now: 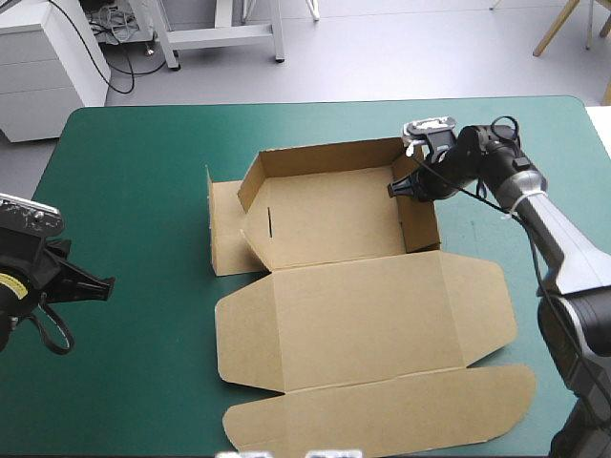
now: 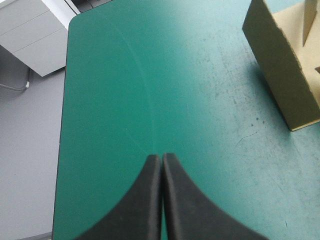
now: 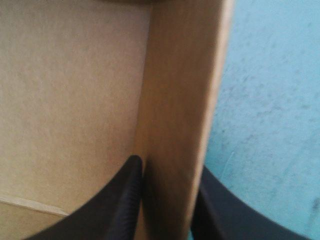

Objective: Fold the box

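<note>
The box (image 1: 334, 224) is lying near the middle of the table (image 1: 134, 162), half formed. Its far wall (image 1: 329, 157) and right wall (image 1: 418, 218) are standing. The left flap (image 1: 224, 234) is spreading outward from the box, with a slanted inner tab beside it. The lid (image 1: 372, 315) is lying flat on the near side of the box, and its long tuck flap (image 1: 382, 415) is lying nearer the robot.

The right gripper (image 1: 406, 188) is opening around the right wall close to the box's far right corner. In the right wrist view one black finger (image 3: 127, 200) is sitting inside the box against the board and the other outside it, over the teal-green cover, so the jaws are partly open with the wall between them.

To do this step well, the grip should probably be holding that wall upright and square to the box floor, pressing along the crease rather than dragging the whole box sideways. The box is light and nothing is pinning it down, so a sideways pull could slide it. The left side of the box is looking like the part that needs raising next.

The tray part of the box is holding nothing except that inner finger.

The left gripper (image 1: 93, 283) is hanging well to the left of the box, its jaws pressed together on nothing.
</note>
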Robot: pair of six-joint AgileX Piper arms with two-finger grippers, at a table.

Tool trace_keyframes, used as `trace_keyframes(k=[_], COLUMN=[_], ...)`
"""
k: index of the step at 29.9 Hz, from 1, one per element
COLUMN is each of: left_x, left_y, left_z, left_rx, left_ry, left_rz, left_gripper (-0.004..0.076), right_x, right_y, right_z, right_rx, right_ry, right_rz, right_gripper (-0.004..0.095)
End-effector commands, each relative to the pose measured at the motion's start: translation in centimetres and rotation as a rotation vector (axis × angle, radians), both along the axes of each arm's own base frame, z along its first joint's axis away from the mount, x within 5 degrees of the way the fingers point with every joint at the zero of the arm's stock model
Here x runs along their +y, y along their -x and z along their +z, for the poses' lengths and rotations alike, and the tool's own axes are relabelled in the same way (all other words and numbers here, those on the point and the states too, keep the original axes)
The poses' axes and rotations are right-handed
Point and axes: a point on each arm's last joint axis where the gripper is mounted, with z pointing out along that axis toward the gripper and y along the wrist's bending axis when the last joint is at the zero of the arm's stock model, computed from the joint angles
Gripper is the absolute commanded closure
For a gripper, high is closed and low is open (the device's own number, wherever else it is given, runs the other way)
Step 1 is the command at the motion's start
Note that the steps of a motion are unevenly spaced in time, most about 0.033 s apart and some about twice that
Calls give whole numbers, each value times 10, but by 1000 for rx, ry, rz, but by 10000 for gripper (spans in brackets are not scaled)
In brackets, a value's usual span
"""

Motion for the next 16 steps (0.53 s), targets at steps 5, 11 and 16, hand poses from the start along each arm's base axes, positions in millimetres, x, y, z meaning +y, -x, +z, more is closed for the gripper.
trace_keyframes(k=[5,11,16], left_x=[1,1,1], left_y=[1,1,1], left_z=[11,10,10], left_rx=[-72,-65,-65], left_ry=[8,1,0], left_rz=[5,8,9], left_gripper=[734,734,734], right_x=[2,0,-6], right_y=[-6,7,41], right_z=[30,77,133], right_rx=[-119,-200,-275], right_ry=[-23,-58,-69], right_rz=[15,8,28], right_gripper=[182,179,179])
